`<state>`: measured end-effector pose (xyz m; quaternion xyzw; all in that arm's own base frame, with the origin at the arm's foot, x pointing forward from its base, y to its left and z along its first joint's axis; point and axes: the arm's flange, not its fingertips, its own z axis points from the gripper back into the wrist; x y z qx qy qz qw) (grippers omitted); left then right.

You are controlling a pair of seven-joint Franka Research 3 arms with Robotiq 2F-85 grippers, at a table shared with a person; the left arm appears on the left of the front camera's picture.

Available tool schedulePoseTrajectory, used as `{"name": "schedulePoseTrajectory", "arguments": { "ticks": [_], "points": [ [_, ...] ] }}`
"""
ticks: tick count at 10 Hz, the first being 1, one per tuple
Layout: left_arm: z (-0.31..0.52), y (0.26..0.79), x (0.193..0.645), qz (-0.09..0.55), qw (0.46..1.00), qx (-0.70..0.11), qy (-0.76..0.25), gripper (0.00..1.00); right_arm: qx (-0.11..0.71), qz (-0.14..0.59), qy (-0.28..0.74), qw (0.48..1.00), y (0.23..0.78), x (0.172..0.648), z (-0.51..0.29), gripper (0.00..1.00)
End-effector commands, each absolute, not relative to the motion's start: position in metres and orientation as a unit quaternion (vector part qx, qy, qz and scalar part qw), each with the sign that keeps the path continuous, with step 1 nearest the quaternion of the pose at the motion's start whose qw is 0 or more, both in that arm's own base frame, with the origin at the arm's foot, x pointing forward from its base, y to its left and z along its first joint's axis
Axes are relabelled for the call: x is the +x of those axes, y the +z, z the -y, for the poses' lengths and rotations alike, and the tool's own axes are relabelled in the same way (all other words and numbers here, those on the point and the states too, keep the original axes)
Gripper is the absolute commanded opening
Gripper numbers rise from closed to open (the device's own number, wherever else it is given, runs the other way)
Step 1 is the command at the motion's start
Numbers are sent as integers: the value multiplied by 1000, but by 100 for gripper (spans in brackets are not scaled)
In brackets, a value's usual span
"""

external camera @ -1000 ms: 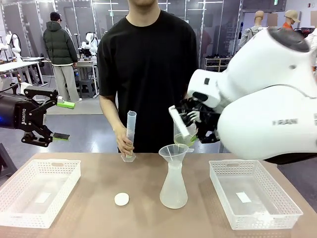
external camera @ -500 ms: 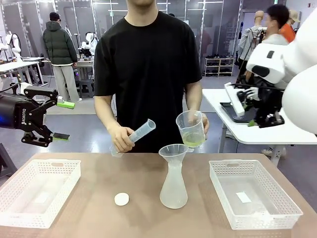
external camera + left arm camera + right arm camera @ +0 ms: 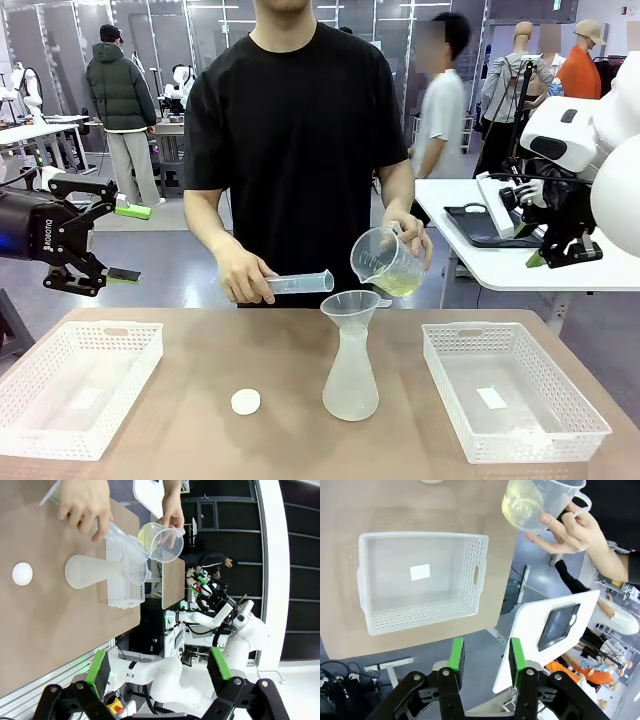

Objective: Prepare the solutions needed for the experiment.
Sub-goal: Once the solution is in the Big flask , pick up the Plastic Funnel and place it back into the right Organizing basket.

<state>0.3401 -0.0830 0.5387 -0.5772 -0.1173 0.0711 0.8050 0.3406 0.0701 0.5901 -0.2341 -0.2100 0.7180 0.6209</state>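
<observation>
The solutions, a little pale yellow-green liquid (image 3: 398, 286), sit in a clear beaker (image 3: 385, 260) that the person's hand tilts over the funnel (image 3: 349, 304) on a whitish flask (image 3: 351, 375). The right wrist view shows the beaker (image 3: 530, 502) from below. The person's other hand holds a graduated cylinder (image 3: 300, 284) level. My left gripper (image 3: 130, 243) hangs open above the left basket, away from everything. My right gripper (image 3: 515, 232) is off past the table's right side, jaws apart and empty (image 3: 486, 660).
A white basket (image 3: 30, 385) stands at the table's left and another basket (image 3: 590, 420) at its right, each with a small white label inside. A round white cap (image 3: 245, 401) lies left of the flask. A side table with a dark tray (image 3: 470, 225) stands behind my right gripper.
The beaker passed from my right gripper to the person's hand, which now tips it over the funnel. My right arm drew back to the right. The cylinder went from upright to level.
</observation>
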Motion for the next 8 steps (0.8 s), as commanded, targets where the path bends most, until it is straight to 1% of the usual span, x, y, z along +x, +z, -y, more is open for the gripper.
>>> {"name": "schedulePoseTrajectory", "arguments": {
  "ticks": [1, 2, 3, 4, 5, 7, 8],
  "points": [
    [87, 540, 340, 114, 797, -589, 75, 100, -238, 215, 723, 612, 591, 342, -71, 47],
    [87, 540, 340, 114, 797, -589, 75, 100, -234, 210, 718, 621, 590, 341, -70, 47],
    [87, 540, 340, 114, 797, -589, 75, 100, -189, 176, 722, 642, 586, 362, -78, 47],
    [87, 540, 340, 114, 797, -589, 75, 100, -142, 142, 685, 701, 566, 385, -65, 47],
    [87, 540, 340, 114, 797, -589, 75, 100, -82, 121, 642, 753, 548, 391, -48, 47],
    [87, 540, 340, 114, 797, -589, 75, 100, 22, 93, 559, 823, 526, 386, -25, 47],
    [87, 540, 340, 114, 797, -589, 75, 100, 89, 74, 461, 880, 522, 384, -17, 47]
  ]
}}
